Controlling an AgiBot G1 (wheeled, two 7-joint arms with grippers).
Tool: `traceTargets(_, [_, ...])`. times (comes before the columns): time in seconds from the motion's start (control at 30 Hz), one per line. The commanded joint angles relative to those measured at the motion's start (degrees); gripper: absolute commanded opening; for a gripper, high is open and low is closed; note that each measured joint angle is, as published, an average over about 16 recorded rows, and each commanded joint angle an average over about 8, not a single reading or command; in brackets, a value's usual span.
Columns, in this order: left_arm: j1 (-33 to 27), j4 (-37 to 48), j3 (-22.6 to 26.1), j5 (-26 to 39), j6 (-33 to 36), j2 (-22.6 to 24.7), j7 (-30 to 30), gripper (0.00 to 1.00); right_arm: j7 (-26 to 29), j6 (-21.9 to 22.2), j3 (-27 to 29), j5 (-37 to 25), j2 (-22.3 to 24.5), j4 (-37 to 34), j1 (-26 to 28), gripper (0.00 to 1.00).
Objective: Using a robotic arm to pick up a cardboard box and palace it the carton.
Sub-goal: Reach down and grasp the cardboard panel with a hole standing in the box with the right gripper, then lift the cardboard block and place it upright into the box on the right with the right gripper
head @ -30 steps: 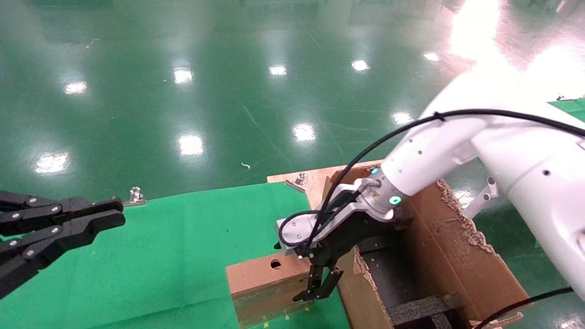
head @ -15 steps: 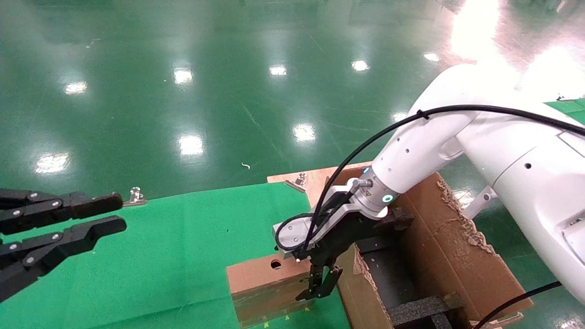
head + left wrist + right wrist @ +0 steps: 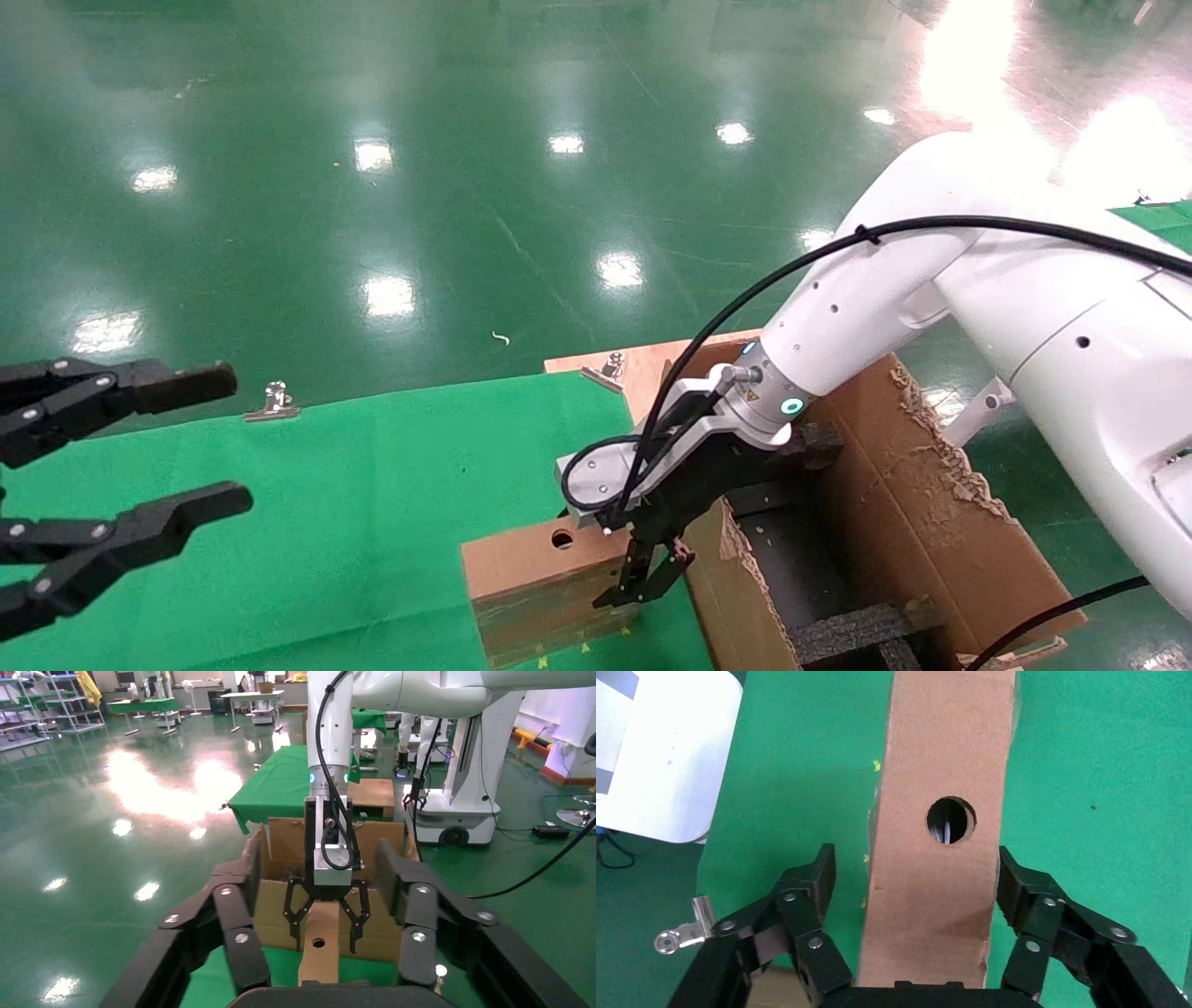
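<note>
My head camera looking down from above, cardboard box [image 3: 545, 582] at lower centre, left wrist camera facing it level from farther off, right wrist camera straight down, close, all three sharing it.

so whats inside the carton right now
Black foam inserts line the open carton; no box is in it. The right arm hides the far end. The small box sits outside, between the open right gripper fingers.
</note>
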Motion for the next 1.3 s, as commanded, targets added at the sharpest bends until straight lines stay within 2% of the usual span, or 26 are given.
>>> traceTargets(0.03, [0.00, 0.00, 0.00, 0.00, 0.00, 0.00, 0.00, 1.00, 0.03, 0.00, 0.05, 0.03, 0.05, 0.06, -0.03, 0.00])
traceTargets(0.77, [0.00, 0.00, 0.00, -0.01, 0.00, 0.00, 0.00, 1.00, 0.19, 0.77, 1.17, 2.09, 1.30, -0.68, 1.05, 0.00])
traceTargets(1.03, [0.00, 0.00, 0.00, -0.01, 0.00, 0.00, 0.00, 1.00, -0.66, -0.03, 2.54, 3.82, 3.89, -3.38, 10.52, 0.00])
traceTargets(1.3, [0.00, 0.00, 0.00, -0.01, 0.00, 0.00, 0.00, 1.00, -1.09, -0.62, 0.83, 4.73, 6.29, -5.65, 20.68, 0.00])
